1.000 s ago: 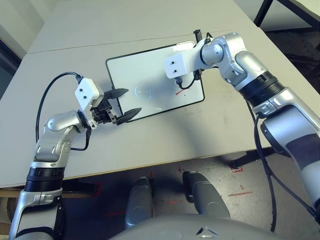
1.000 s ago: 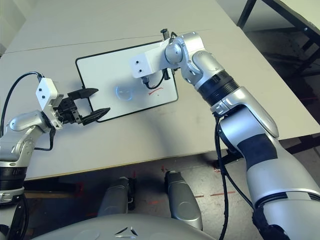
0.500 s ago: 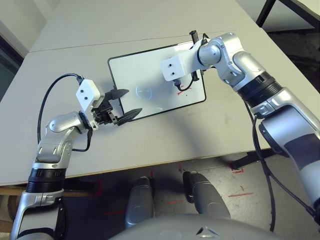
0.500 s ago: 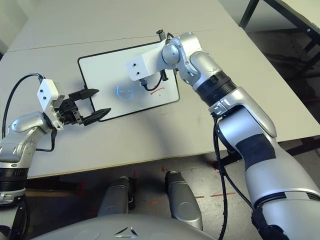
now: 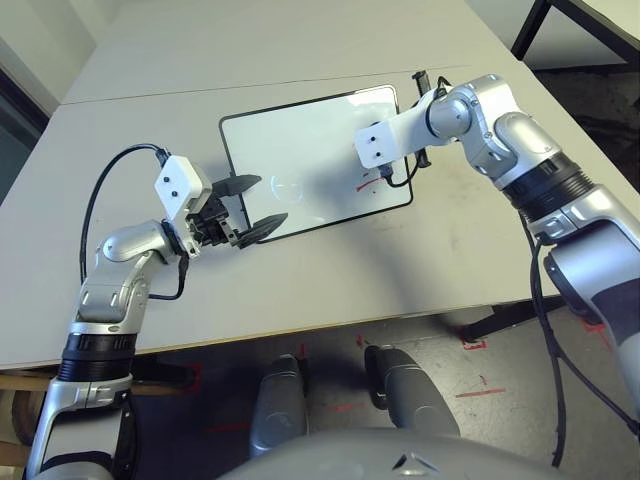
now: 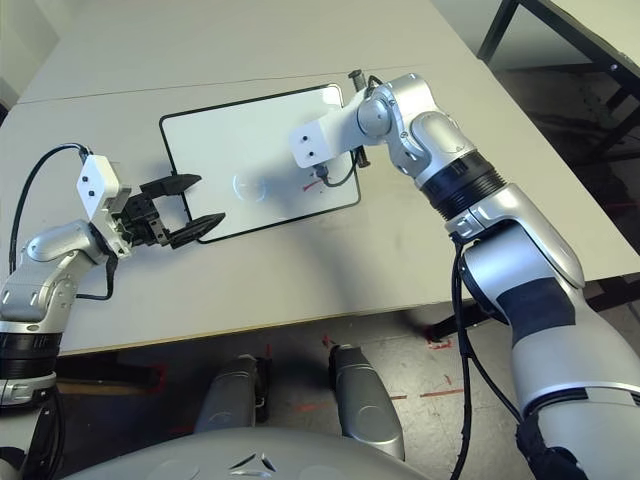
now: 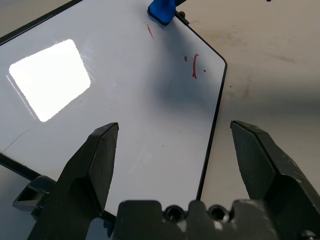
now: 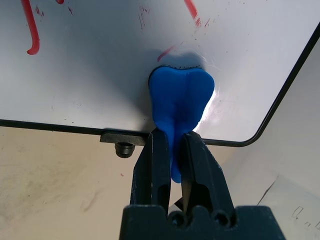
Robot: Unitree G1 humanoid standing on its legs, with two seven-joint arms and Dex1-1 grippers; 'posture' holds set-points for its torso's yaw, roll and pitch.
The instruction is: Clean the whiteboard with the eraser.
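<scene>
Right gripper [image 8: 175, 136]: closed tight; the blue eraser [image 8: 180, 95] is pinched in it.
Eraser: held at the side edge of the whiteboard [image 5: 290, 145], over the white part; whether it is pressed down cannot be told.
Right arm [image 5: 480, 125]: has just been moved out to the right.
Red marks [image 8: 32, 30]: still left, so more rubbing is needed.
Left gripper [image 7: 175, 124]: spread wide, nothing held, kept near the other end.

The right forearm [image 5: 400, 136] hides part of the whiteboard [image 5: 300, 150].
</scene>
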